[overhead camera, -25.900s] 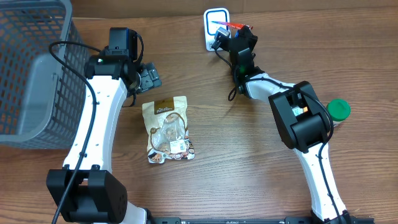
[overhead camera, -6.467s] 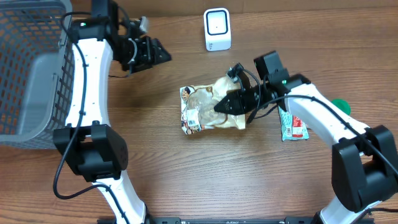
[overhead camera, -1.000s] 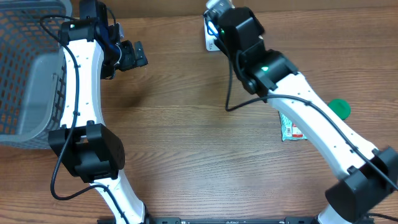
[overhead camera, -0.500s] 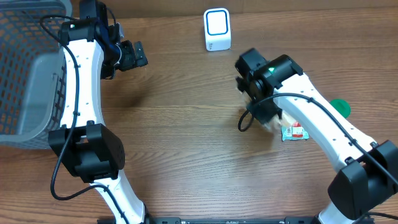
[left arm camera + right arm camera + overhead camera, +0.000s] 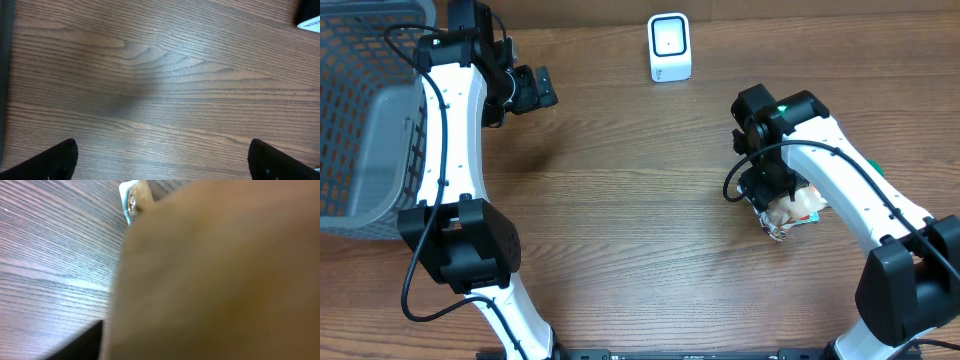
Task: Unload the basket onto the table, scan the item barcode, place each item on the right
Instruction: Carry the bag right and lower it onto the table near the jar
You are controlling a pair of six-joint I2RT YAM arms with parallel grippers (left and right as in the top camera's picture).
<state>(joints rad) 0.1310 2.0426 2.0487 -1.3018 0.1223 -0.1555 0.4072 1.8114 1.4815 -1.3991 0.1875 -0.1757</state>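
1. Overhead: the snack pouch is still above the table, well to the near right of the scanner, under the right gripper. The left gripper hovers far left of the scanner.
2. Left wrist: its jaws are spread wide, holding nothing.
3. Right wrist: the pouch blurs the view, so I cannot tell whether it is gripped. This is probably a release, so lift straight up.

Even bright light, soft shadows, pouch blurred against right wrist lens
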